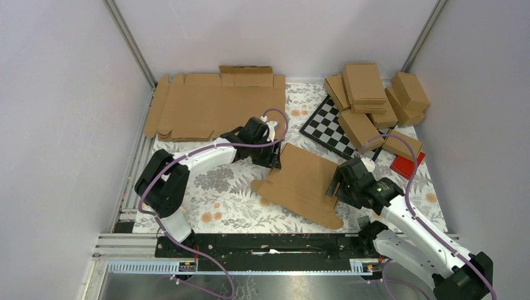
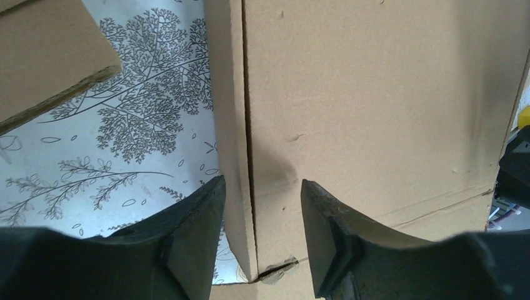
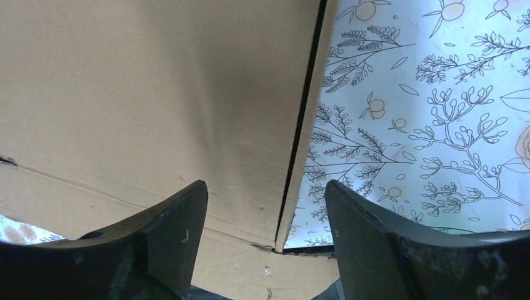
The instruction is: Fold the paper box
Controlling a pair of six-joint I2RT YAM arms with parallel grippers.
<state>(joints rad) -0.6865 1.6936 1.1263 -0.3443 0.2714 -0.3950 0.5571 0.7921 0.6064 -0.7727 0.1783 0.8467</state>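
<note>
The paper box (image 1: 303, 181), a brown cardboard blank, lies partly raised in the middle of the floral mat. My left gripper (image 1: 277, 160) is at its far left edge and my right gripper (image 1: 334, 187) is at its right edge. In the left wrist view the left gripper (image 2: 261, 206) is open, with the blank's upturned side flap (image 2: 234, 144) standing between the jaws. In the right wrist view the right gripper (image 3: 265, 206) is open, and the other side flap's edge (image 3: 312, 125) runs between its jaws. Neither gripper pinches the cardboard.
A stack of flat cardboard blanks (image 1: 212, 106) lies at the back left. A pile of closed brown boxes (image 1: 375, 100) sits at the back right, beside a checkerboard (image 1: 328, 128) and a red object (image 1: 406, 165). The floral mat (image 1: 219, 187) covers the table.
</note>
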